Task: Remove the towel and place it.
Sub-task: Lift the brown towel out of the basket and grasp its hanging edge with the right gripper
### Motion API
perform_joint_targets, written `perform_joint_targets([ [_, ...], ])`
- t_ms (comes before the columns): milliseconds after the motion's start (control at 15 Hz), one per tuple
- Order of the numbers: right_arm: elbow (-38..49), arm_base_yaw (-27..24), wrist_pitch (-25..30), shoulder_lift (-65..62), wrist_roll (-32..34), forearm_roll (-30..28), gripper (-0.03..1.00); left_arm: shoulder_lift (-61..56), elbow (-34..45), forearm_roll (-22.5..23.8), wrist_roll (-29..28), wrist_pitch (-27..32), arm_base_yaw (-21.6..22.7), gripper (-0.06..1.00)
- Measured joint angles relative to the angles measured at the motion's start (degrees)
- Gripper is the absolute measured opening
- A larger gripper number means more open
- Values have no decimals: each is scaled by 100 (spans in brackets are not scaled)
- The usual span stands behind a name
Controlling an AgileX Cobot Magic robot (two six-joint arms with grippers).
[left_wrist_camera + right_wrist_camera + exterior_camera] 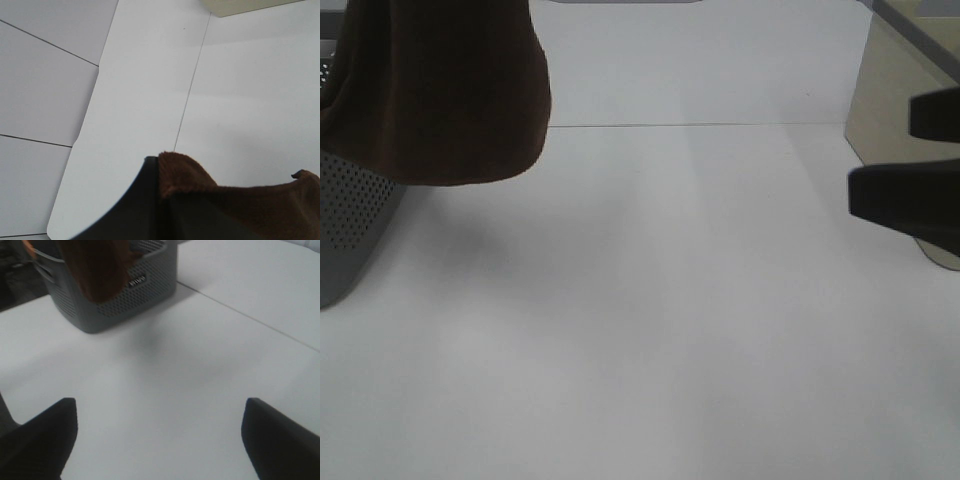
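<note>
The maroon towel (440, 90) hangs bunched at the top left of the exterior high view, lifted above the grey perforated basket (350, 220). In the left wrist view my left gripper (165, 197) is shut on a fold of the towel (240, 205), high above the white table. The left gripper itself does not show in the exterior high view. My right gripper (885, 155) is open and empty at the right edge, well above the table. The right wrist view shows its jaws wide apart (160, 410), facing the basket (130, 295) and the hanging towel (97, 267).
The white table (650, 300) has a seam line running across its back part. A beige box (890, 90) stands at the back right, behind my right gripper; its corner shows in the left wrist view (245, 6).
</note>
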Motion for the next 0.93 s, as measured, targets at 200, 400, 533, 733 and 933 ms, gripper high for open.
perform_joint_targets([
  [200,-6,0,796,1381,-2086,1679,85,126,0,-246,0,-201,-132,0],
  [400,-11,544,1197,2538,-3249,2750,85,172,0,-573,0,-218,-160,0],
  [533,-241,1312,739,3306,-3627,2871,85,201,0,-653,0,-218,-160,0],
  [733,-934,1455,642,3787,-3552,2899,85,212,0,-785,6,-160,-160,0],
  [933,-1278,1455,859,3845,-3466,2956,85,212,0,-791,6,-97,-160,0],
])
